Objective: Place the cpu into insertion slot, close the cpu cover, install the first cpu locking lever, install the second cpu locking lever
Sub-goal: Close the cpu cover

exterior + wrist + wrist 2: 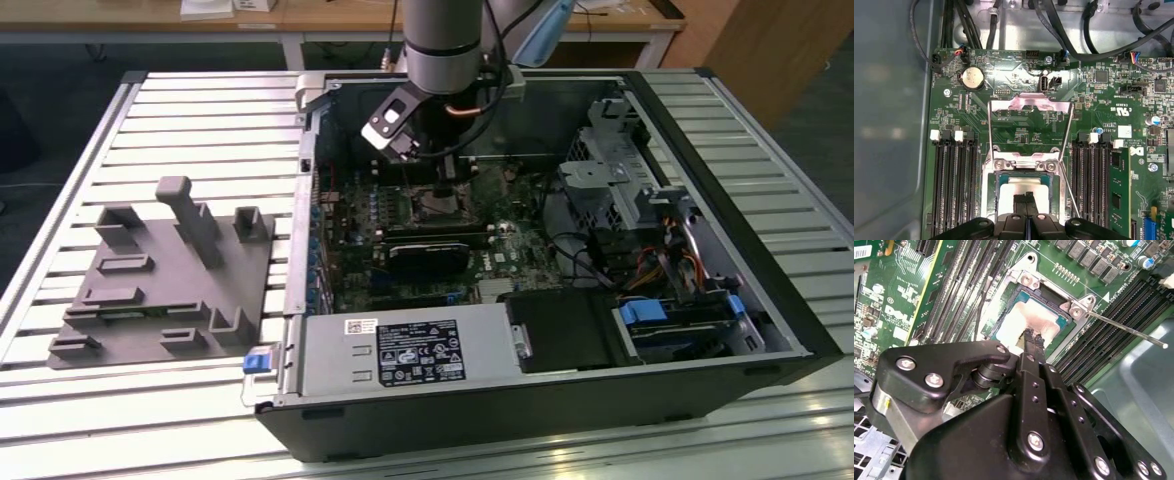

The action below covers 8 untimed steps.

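Inside the case, the hand [1027, 197] hangs with fingers pressed together, tips at the cpu [1010, 187], which lies in the slot [987, 192]; the cover [1031, 104] stands open. Any sideways drag could skew the chip and damage contacts.

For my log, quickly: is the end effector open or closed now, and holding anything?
End effector: closed, tips together at the cpu, nothing seen held.

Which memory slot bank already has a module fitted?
The bank across the insertion slot from the grey case wall: a green module stands at its outer edge; the wall-side bank is empty.
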Each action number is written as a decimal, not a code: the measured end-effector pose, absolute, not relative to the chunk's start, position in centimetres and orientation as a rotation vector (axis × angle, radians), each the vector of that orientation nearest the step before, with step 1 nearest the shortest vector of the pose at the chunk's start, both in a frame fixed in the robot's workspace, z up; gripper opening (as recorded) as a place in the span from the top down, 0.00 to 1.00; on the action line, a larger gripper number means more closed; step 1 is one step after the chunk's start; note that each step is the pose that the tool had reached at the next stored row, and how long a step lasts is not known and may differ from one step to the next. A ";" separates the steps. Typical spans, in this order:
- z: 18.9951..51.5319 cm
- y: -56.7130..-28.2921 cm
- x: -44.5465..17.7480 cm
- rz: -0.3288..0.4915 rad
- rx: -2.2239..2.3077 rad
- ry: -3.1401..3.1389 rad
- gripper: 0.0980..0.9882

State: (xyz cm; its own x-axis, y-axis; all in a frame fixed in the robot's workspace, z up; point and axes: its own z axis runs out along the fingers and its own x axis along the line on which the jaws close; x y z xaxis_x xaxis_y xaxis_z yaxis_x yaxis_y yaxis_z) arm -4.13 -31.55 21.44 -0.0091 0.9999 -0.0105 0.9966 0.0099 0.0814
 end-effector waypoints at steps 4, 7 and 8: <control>21.5 -31.6 -4.1 0.078 2.165 2.185 0.99; 21.6 -31.6 -4.1 0.078 2.165 2.185 0.99; 21.6 -31.6 -4.1 0.078 2.165 2.185 0.99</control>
State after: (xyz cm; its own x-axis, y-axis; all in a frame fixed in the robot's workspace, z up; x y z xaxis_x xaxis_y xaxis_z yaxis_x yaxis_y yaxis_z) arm -4.13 -31.55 21.62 -0.0091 0.9999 -0.0104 0.9966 0.0099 0.0815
